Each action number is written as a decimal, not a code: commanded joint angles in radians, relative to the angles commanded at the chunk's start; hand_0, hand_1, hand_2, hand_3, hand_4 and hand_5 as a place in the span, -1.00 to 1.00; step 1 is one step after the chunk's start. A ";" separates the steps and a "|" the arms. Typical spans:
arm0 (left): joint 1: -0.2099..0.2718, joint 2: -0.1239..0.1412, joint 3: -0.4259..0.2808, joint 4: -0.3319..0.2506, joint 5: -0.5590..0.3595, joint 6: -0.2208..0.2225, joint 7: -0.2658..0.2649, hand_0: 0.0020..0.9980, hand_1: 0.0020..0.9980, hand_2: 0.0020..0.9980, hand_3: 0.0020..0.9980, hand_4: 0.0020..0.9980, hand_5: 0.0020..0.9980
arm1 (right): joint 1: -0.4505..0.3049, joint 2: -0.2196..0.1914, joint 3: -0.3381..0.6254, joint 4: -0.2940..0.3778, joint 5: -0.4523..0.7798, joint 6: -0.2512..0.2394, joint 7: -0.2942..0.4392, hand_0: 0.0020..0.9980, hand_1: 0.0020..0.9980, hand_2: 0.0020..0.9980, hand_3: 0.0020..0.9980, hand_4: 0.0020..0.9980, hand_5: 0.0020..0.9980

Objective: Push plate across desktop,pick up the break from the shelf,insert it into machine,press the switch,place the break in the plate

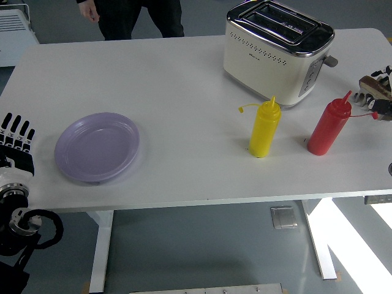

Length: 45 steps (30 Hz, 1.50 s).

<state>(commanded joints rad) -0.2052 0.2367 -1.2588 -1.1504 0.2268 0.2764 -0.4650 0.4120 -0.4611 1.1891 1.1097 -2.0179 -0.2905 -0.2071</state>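
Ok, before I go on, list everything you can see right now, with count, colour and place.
plate: one, lilac, empty, near left of the table.
toaster: one, cream with a chrome top, far right of the table, slots empty.
yellow squeeze bottle: one, upright, in front of the toaster.
red squeeze bottle: one, upright, right of the yellow one.
slice of bread: one, partly visible at the right edge, in my right hand.
table: one, white.
person: one, in dark clothes, standing at the far side, hand hanging free.
left hand: black, fingers extended, at the left table edge beside the plate, holding nothing.
right hand: partly in view at the right edge, holding the slice of bread.
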 joint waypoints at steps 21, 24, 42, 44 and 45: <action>-0.038 -0.014 0.133 0.014 -0.028 -0.003 -0.007 0.73 0.55 0.47 0.39 0.43 1.00 | 0.007 0.010 -0.025 -0.003 0.016 -0.040 0.001 0.20 0.14 0.09 0.01 0.06 -0.97; -0.042 -0.016 0.151 0.016 -0.033 -0.004 -0.008 0.73 0.55 0.47 0.39 0.43 1.00 | 0.008 0.012 -0.028 -0.006 0.016 -0.040 0.000 0.20 0.14 0.09 0.01 0.06 -0.97; -0.075 -0.020 0.265 0.007 -0.067 -0.008 -0.009 0.72 0.55 0.47 0.38 0.42 1.00 | 0.018 0.015 -0.020 0.003 0.022 -0.092 -0.008 0.11 0.10 0.08 0.01 -0.15 -0.99; -0.078 -0.021 0.288 0.007 -0.072 -0.008 -0.010 0.72 0.55 0.47 0.38 0.42 1.00 | 0.020 0.016 -0.019 0.004 0.023 -0.102 -0.010 0.05 0.07 0.07 0.00 -0.36 -1.00; -0.080 -0.022 0.296 0.007 -0.074 -0.008 -0.010 0.72 0.55 0.47 0.38 0.42 1.00 | 0.020 0.016 -0.019 0.005 0.024 -0.106 -0.011 0.05 0.07 0.07 0.00 -0.36 -1.00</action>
<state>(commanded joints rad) -0.2851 0.2150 -0.9624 -1.1430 0.1531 0.2682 -0.4751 0.4325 -0.4449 1.1700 1.1145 -1.9940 -0.3965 -0.2181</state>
